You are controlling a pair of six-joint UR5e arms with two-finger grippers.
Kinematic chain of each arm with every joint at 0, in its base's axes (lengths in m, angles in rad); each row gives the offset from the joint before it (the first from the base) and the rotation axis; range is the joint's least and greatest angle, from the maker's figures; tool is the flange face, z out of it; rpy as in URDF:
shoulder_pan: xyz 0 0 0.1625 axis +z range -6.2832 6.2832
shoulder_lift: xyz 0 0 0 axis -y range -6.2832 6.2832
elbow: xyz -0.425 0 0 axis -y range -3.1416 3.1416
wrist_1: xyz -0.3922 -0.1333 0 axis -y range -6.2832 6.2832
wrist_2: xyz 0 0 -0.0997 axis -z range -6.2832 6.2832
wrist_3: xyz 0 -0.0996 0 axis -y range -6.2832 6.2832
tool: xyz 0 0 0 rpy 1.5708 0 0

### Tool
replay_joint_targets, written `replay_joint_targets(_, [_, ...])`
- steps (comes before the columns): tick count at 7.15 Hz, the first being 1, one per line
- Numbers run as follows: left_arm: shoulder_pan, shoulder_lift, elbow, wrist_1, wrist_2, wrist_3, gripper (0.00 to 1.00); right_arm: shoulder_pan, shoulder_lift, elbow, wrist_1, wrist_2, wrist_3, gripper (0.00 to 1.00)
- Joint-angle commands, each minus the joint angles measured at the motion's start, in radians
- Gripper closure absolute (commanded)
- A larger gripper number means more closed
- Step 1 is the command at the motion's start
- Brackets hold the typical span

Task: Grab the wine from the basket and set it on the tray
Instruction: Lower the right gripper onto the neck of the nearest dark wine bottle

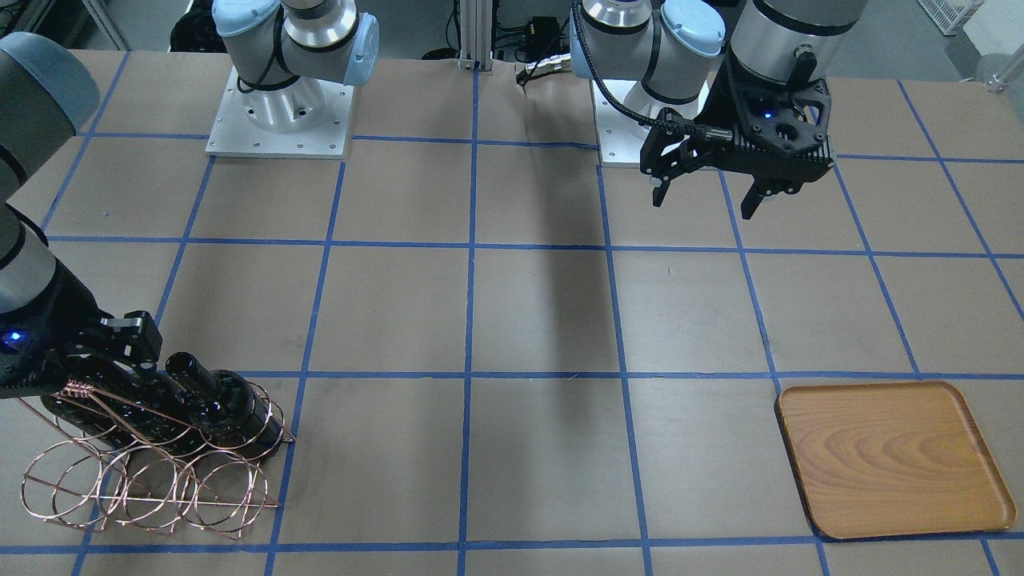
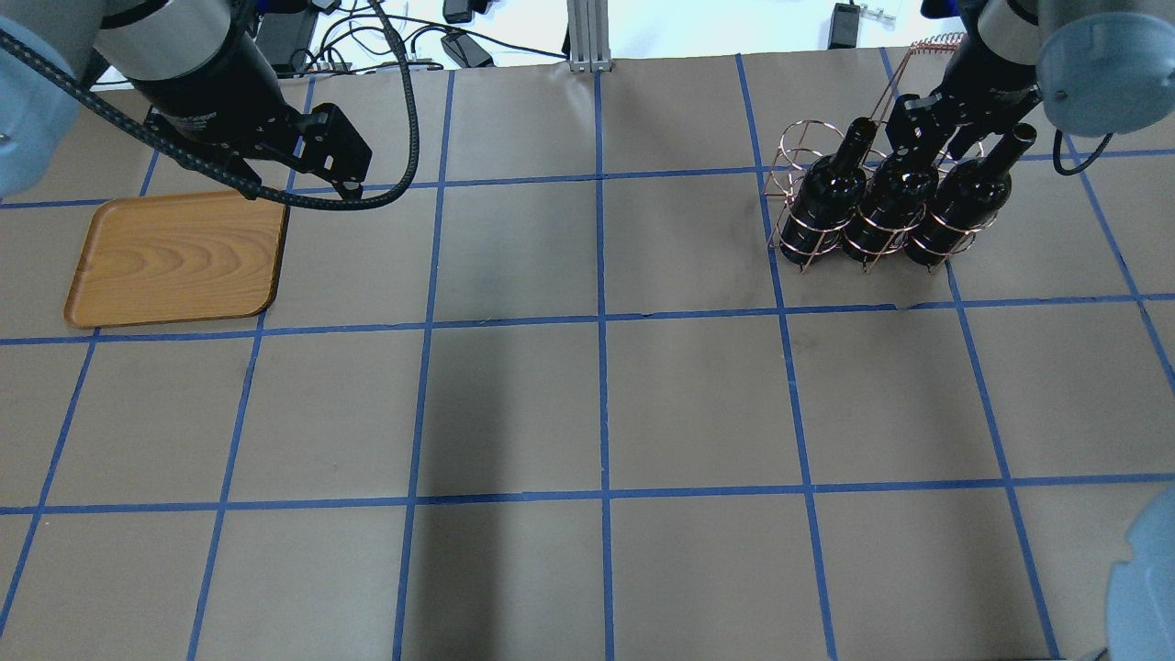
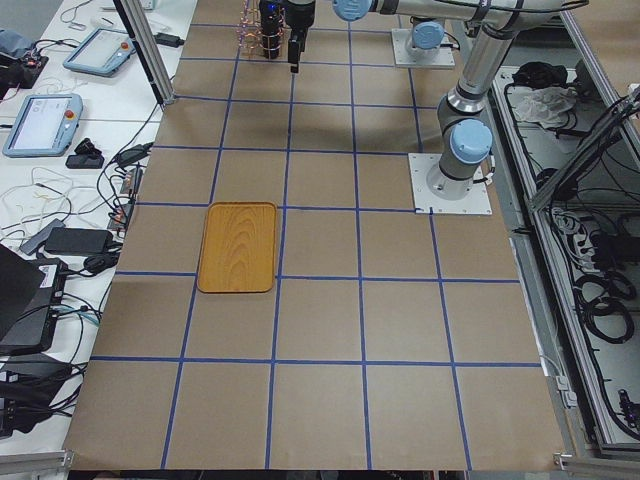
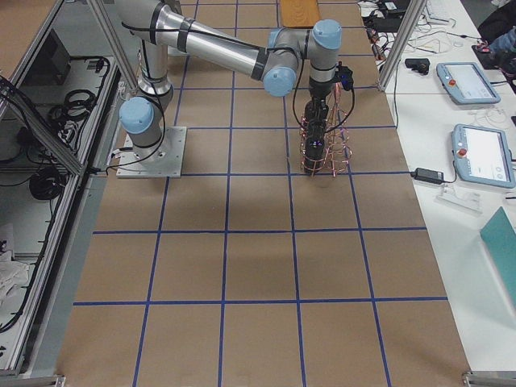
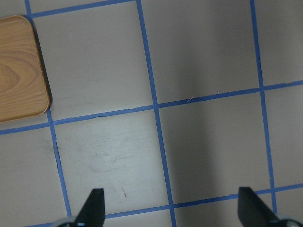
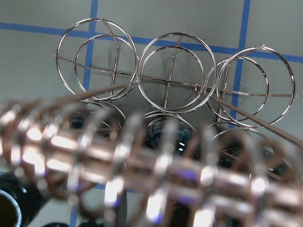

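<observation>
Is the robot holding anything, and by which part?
The left pincer is open and empty. The right pincer is at the basket's copper wire handle; a grip cannot be told.

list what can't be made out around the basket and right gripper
- Overhead view: the right gripper covers the middle bottle's neck, so the neck cannot be made out.
- Right wrist view: the blurred basket handle fills the foreground and hides what lies beneath.
- Exterior left view: the basket is too small for detail.
</observation>
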Motion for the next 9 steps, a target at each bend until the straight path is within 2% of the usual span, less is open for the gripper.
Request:
replay_joint_targets(1, [0.002, 0.003, -0.003, 0.0, 0.002, 0.0, 0.0, 0.0, 0.016, -0.006, -0.036, -0.002, 0.0, 0.35])
replay_joint_targets(4, [0.0, 0.003, -0.009, 0.003, 0.002, 0.0, 0.0, 0.0, 0.022, -0.004, -0.051, -0.001, 0.002, 0.37])
replay_joint_targets(5, [0.0, 0.005, -0.009, 0.002, 0.004, 0.0, 0.0, 0.0, 0.021, -0.004, -0.051, -0.002, 0.002, 0.49])
replay_joint_targets(6, [0.0, 0.003, -0.009, 0.0, 0.004, 0.0, 0.0, 0.0, 0.018, -0.004, -0.047, -0.002, 0.0, 0.57])
replay_joint_targets(7, [0.0, 0.005, -0.01, 0.0, 0.004, 0.0, 0.0, 0.0, 0.016, -0.006, -0.044, -0.002, 0.0, 0.63])
replay_joint_targets(9, [0.0, 0.005, -0.011, 0.0, 0.007, 0.0, 0.0, 0.0, 0.01, -0.006, -0.041, 0.004, 0.0, 0.66])
